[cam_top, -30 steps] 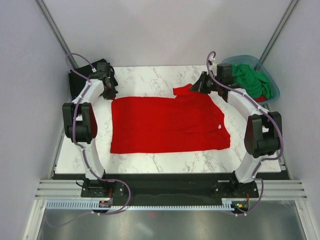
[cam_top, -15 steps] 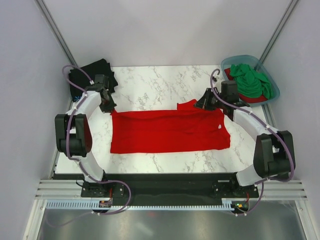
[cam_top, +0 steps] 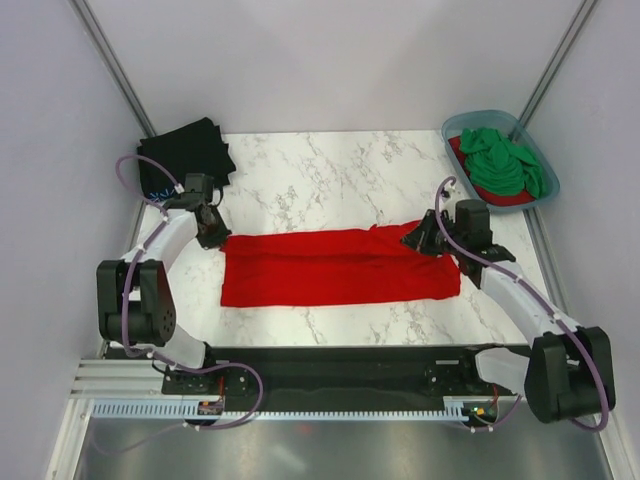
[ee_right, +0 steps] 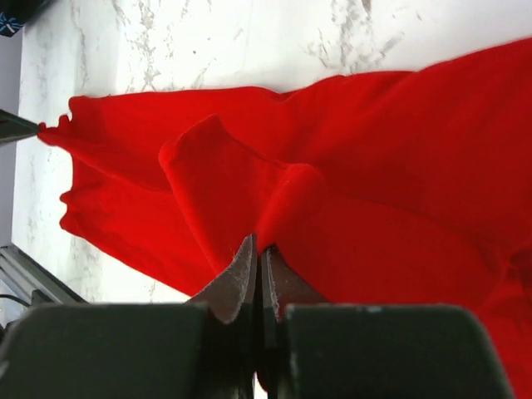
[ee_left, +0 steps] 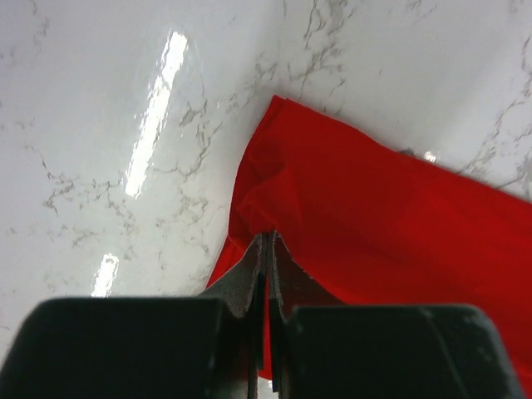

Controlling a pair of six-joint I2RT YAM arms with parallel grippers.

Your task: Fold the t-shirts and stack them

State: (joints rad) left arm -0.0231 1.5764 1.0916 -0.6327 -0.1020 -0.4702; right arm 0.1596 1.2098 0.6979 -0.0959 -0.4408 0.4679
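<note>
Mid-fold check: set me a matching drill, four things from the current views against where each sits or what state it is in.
Things:
1. red t-shirt
2. black t-shirt
3. green t-shirt
4. left hand

Places or states:
A. in the tub, far right
B. shut on a corner of red cloth
C. at the far-left corner
D. stretched across the table

Pairs: 1-D, 2-C, 3-A, 4-B

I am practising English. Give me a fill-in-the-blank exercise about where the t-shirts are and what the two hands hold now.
1. The left hand and the right hand are shut on the spread t-shirt, whose colour is ___.
2. The black t-shirt lies at the far ___ corner of the table.
3. The green t-shirt lies in the tub, at the far ___ side.
Missing words: red; left; right.
</note>
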